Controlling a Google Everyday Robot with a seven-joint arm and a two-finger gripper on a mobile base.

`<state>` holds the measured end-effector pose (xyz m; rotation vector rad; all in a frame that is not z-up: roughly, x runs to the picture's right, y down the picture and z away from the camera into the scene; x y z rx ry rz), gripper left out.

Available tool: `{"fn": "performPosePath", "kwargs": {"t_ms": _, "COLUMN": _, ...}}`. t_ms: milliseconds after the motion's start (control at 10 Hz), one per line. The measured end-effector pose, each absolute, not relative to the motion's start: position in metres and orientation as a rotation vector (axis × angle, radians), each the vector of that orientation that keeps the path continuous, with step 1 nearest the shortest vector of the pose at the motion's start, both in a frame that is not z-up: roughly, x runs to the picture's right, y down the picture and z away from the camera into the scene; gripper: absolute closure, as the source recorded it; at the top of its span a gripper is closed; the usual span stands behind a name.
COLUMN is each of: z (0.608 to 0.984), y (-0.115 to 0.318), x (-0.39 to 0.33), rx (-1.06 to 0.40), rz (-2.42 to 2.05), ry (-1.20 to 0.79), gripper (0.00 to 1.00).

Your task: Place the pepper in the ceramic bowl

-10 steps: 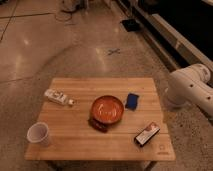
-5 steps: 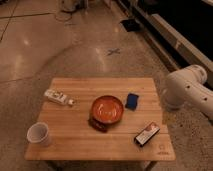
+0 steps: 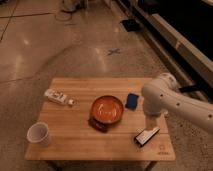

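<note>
Pepper [image 3: 98, 124]: on the table [image 3: 75, 146], against the bowl's outside at its 7 o'clock.
Bowl [image 3: 106, 109]: upright, mid-table.
Gripper [image 3: 151, 121]: at the bowl's 4 o'clock, just above the packet [image 3: 147, 136]; cannot tell whether released or clenched.
Blue item [image 3: 132, 101]: near the bowl, 2 o'clock.
Cup [image 3: 39, 134]: well apart, 8 o'clock.

One ceramic bowl [image 3: 106, 108], one pepper [image 3: 98, 124], one cup [image 3: 39, 134], one tool [image 3: 151, 122] at right.
</note>
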<state>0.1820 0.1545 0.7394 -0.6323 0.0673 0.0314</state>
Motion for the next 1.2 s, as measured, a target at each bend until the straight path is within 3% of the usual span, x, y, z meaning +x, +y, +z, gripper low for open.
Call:
{"fn": "performPosePath", "kwargs": {"t_ms": 400, "z": 0.773, "y": 0.185, "x": 0.139, "rx": -0.680, "rz": 0.103, "ry": 0.012, "gripper": 0.35}}
{"fn": "performPosePath", "kwargs": {"t_ms": 1200, "z": 0.792, "y": 0.224, "x": 0.104, "rx": -0.643, "rz": 0.214, "ry": -0.081, "gripper": 0.35}}
